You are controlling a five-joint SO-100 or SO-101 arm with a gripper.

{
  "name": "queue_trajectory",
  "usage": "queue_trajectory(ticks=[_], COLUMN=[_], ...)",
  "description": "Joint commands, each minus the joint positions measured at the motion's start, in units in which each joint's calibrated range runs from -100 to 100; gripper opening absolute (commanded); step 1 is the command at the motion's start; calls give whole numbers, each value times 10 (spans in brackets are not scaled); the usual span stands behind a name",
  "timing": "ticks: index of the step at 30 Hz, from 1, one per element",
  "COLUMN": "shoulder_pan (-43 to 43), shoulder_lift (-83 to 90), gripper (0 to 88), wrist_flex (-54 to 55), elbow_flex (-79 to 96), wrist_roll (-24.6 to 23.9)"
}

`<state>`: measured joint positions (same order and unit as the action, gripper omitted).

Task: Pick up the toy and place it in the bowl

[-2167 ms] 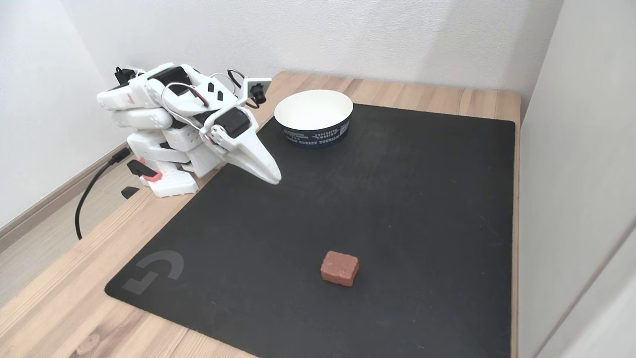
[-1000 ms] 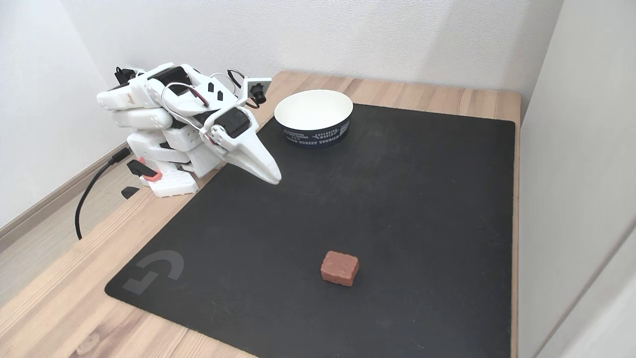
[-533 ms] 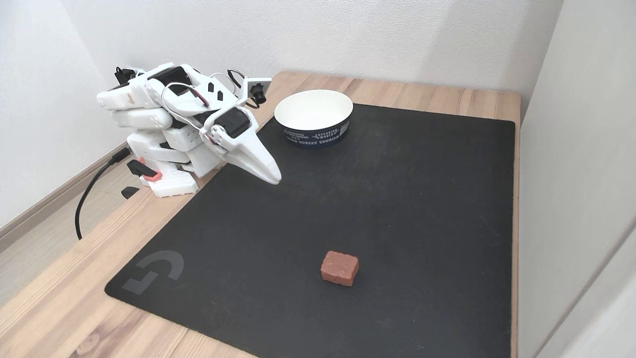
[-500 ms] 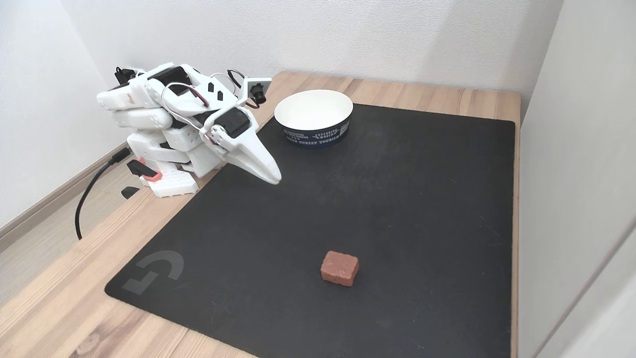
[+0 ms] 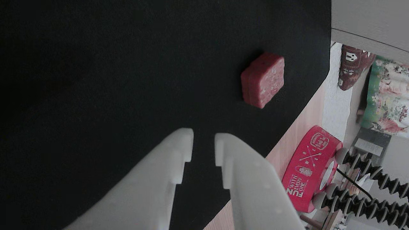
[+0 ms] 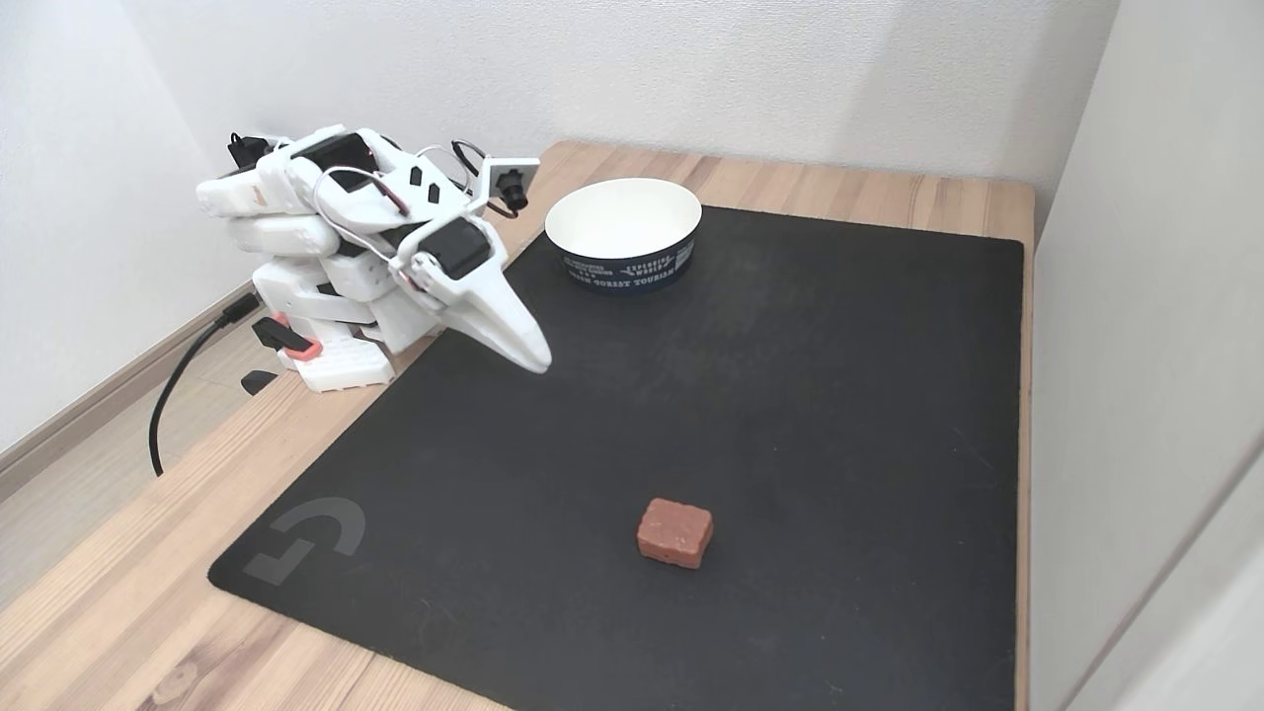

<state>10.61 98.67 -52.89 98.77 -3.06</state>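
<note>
I read the white two-finger gripper (image 6: 538, 363) as empty, its jaws parted by only a narrow gap in the other view (image 5: 204, 145). It hangs low over the black rectangular mat (image 6: 790, 395), near the mat's left edge in the fixed view, with the arm folded back over its base.

The toy, a small squarish dull-red block with rounded corners (image 6: 674, 532), lies flat on the mat well apart from the gripper, toward the mat's near edge and roughly midway along it. From the gripper it lies forward and to the right in the other view (image 5: 263, 80). Its longer side runs roughly parallel to the mat's near edge; speckled broad face up.

The white paper bowl with a dark blue printed band (image 6: 623, 233) stands at the mat's far left corner, close to the arm's base, nothing visible inside.

My judgement: the reach has not begun; the jaws need to widen before descent.

Surface: mat on a light wooden desk (image 6: 118, 612). Room: white walls; a red round tin with white print (image 5: 308, 167) lies beyond the mat's edge.
</note>
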Motion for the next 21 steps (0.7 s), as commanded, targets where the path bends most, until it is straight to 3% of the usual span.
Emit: queue_trajectory(ticks=[1,10,21], shoulder_pan=[7,26,109], shoulder_lift=[6,-65,-418], gripper=[23,23,24], wrist_flex=[-4,3,3], elbow_flex=[-15,-172,-452], wrist_roll=[2,-1,-1])
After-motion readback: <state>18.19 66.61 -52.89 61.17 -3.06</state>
